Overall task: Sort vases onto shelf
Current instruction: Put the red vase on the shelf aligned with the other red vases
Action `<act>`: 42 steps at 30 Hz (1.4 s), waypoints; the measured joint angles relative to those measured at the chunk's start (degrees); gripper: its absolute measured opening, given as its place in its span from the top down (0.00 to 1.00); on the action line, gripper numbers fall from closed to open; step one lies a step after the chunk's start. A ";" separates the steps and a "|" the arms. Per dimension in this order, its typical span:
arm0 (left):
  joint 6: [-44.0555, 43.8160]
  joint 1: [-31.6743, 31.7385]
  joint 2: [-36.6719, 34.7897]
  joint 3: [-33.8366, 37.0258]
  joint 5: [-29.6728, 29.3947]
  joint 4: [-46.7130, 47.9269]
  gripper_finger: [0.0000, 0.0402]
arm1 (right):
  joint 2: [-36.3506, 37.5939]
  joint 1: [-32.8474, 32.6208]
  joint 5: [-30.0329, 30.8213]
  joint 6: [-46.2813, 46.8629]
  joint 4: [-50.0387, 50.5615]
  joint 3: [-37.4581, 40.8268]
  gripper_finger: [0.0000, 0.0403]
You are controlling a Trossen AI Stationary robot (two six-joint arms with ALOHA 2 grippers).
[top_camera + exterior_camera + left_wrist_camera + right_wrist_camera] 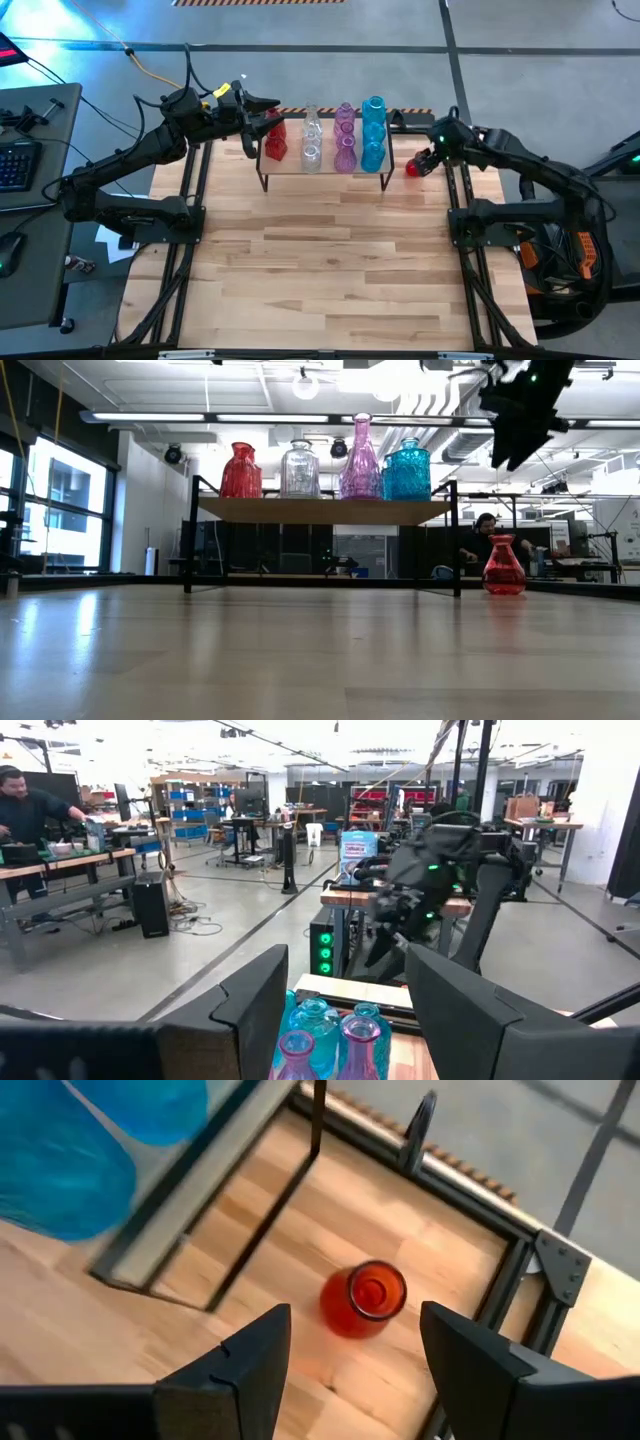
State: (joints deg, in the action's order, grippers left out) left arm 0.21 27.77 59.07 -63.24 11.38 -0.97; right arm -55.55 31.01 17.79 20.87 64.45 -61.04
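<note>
The shelf (300,178) (320,510) stands at the table's far edge. It carries rows of red vases (275,140), clear vases (312,140), pink-purple vases (345,140) and teal vases (373,135). One red bulbous vase (413,168) (504,565) (363,1298) stands upright on its base on the table, right of the shelf. My right gripper (428,158) (355,1330) hangs open above it, well clear. My left gripper (272,112) (345,980) is open, level above the shelf's left end near the red vases, holding nothing.
Black frame rails and a corner bracket (560,1270) border the table behind the red vase. The shelf's thin black legs (265,1230) stand close to it. The table's near half (320,270) is bare planks. A desk with a keyboard (20,160) sits left. People (25,805) work in the room.
</note>
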 joint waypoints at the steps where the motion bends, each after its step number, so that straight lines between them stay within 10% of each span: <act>1: 0.00 0.00 0.00 0.00 0.00 -0.01 0.52 | -0.67 2.14 -1.86 -2.14 0.03 0.00 0.49; 13: 0.00 0.00 -0.01 0.00 0.00 0.00 0.52 | -13.56 15.17 -16.28 -16.38 -2.34 0.00 0.49; 42: 0.00 0.00 -0.02 0.02 0.00 0.00 0.52 | -16.59 16.77 -17.83 -17.89 -11.58 10.06 0.49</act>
State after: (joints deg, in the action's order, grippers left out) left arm 0.21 27.77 59.05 -63.22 11.38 -0.97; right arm -72.14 47.78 -0.04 2.98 52.86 -50.98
